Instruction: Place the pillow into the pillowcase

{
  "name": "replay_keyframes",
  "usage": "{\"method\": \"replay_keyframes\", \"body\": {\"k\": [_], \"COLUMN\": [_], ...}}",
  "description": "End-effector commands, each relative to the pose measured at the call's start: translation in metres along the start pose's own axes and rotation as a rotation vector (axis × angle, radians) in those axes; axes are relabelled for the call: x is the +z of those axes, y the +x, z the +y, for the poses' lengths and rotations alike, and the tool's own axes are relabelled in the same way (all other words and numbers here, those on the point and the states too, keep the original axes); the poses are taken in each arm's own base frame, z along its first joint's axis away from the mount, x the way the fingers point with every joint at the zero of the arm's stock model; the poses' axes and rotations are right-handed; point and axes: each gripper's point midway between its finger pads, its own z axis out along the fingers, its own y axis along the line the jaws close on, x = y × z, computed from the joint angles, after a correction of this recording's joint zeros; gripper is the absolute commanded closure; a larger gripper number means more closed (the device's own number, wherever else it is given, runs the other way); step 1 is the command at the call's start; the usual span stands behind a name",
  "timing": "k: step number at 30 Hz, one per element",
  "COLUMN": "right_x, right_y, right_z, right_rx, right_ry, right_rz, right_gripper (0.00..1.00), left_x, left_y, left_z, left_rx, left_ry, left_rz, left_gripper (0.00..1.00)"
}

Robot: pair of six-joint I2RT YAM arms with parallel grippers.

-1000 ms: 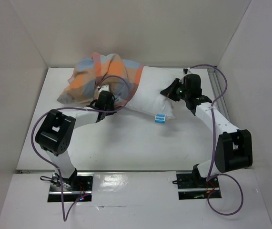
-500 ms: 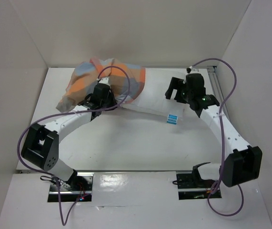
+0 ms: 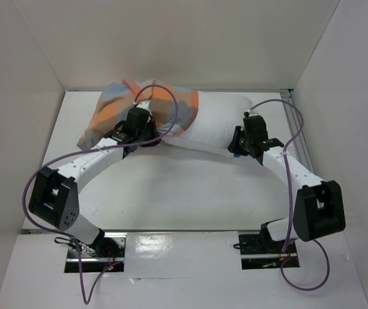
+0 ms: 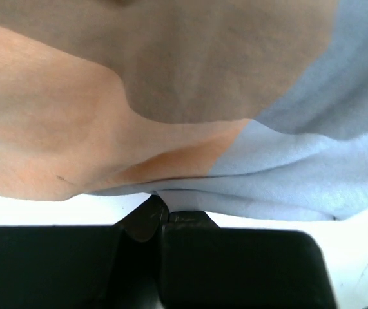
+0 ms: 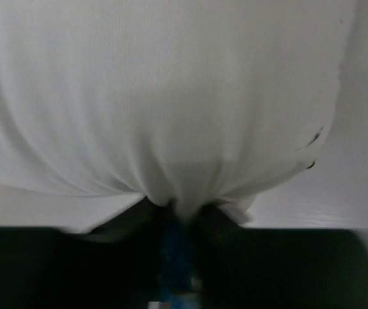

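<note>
My left end effector pinches pillowcase hem, right end effector grips bunched pillow edge — I'd push leftward slowly, hem taut.

The pillow filled nearly my whole view, its white cloth drawn down in creases into a pinch between my dark fingers. A scrap of blue label showed between them. Pale table lay at the right.

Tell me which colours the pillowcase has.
The pillowcase has large checks of orange, light blue and grey, seen best in the left wrist view.
</note>
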Motion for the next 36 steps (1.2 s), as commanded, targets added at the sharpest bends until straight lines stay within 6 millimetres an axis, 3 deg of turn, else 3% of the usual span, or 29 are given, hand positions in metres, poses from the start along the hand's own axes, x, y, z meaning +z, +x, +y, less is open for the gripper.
{"method": "replay_keyframes", "body": {"k": [1, 3, 4, 5, 6, 7, 8, 9, 10, 11, 13, 15, 19, 22, 24, 25, 26, 28, 30, 33, 34, 36], "right_x": [0.002, -0.015, -0.021, -0.034, -0.032, -0.035, -0.044, -0.045, -0.044, -0.043, -0.064, -0.080, -0.141, -0.183, -0.211, -0.229, -0.234, -0.253, -0.256, -0.218, -0.190, -0.146], "right_y": [-0.054, -0.085, -0.081, -0.093, -0.089, -0.087, -0.087, -0.087, -0.086, -0.087, -0.097, -0.105, -0.106, -0.110, -0.098, -0.104, -0.093, -0.092, -0.085, -0.076, -0.068, -0.067], "right_z": [0.054, 0.090, 0.120, 0.145, 0.161, 0.176, 0.196, 0.197, 0.202, 0.200, 0.192, 0.183, 0.155, 0.146, 0.140, 0.140, 0.135, 0.137, 0.138, 0.136, 0.125, 0.124], "right_rx": [0.025, 0.028, 0.034, 0.020, 0.011, 0.003, -0.013, 0.002, -0.003, 0.000, -0.003, -0.040, -0.099, -0.137, -0.158, -0.170, -0.173, -0.180, -0.156, -0.101, -0.076, -0.052], "right_ry": [-0.253, -0.395, -0.473, -0.540, -0.566, -0.594, -0.647, -0.650, -0.656, -0.646, -0.632, -0.590, -0.520, -0.510, -0.522, -0.530, -0.521, -0.544, -0.560, -0.502, -0.430, -0.394], "right_rz": [-0.178, -0.247, -0.231, -0.255, -0.237, -0.227, -0.228, -0.223, -0.218, -0.225, -0.264, -0.308, -0.369, -0.403, -0.376, -0.399, -0.353, -0.345, -0.304, -0.221, -0.187, -0.162], "right_gripper": [0.96, 1.00, 1.00, 1.00, 1.00, 1.00, 1.00, 1.00, 1.00, 1.00, 1.00, 1.00, 1.00, 1.00, 1.00, 1.00, 1.00, 1.00, 1.00, 1.00, 1.00, 1.00], "left_x": [-0.027, -0.028, -0.033, -0.035, -0.041, -0.034, -0.048, -0.059, -0.065, -0.076, -0.097, -0.137, -0.190, -0.219, -0.246, -0.253, -0.262, -0.266, -0.262, -0.236, -0.197, -0.151], "left_y": [-0.052, -0.041, -0.050, -0.041, -0.025, -0.011, -0.015, 0.005, 0.009, -0.001, -0.002, -0.033, -0.094, -0.121, -0.144, -0.150, -0.160, -0.173, -0.189, -0.206, -0.200, -0.199], "left_z": [-0.045, -0.070, -0.091, -0.111, -0.144, -0.163, -0.194, -0.222, -0.236, -0.256, -0.268, -0.278, -0.253, -0.239, -0.232, -0.225, -0.221, -0.216, -0.212, -0.204, -0.203, -0.192], "left_rx": [0.057, 0.093, 0.107, 0.127, 0.155, 0.177, 0.192, 0.229, 0.253, 0.263, 0.294, 0.307, 0.285, 0.302, 0.310, 0.302, 0.308, 0.305, 0.297, 0.258, 0.242, 0.214], "left_ry": [0.150, 0.224, 0.274, 0.336, 0.409, 0.445, 0.522, 0.580, 0.614, 0.660, 0.725, 0.801, 0.792, 0.749, 0.729, 0.709, 0.699, 0.664, 0.650, 0.640, 0.638, 0.608], "left_rz": [-0.109, -0.052, -0.066, -0.029, 0.006, 0.044, 0.047, 0.091, 0.107, 0.097, 0.117, 0.038, -0.113, -0.182, -0.259, -0.270, -0.313, -0.362, -0.389, -0.364, -0.286, -0.213], "left_gripper": [1.00, 1.00, 1.00, 1.00, 1.00, 1.00, 1.00, 1.00, 1.00, 1.00, 1.00, 1.00, 1.00, 1.00, 1.00, 1.00, 1.00, 1.00, 1.00, 1.00, 1.00, 1.00]}}
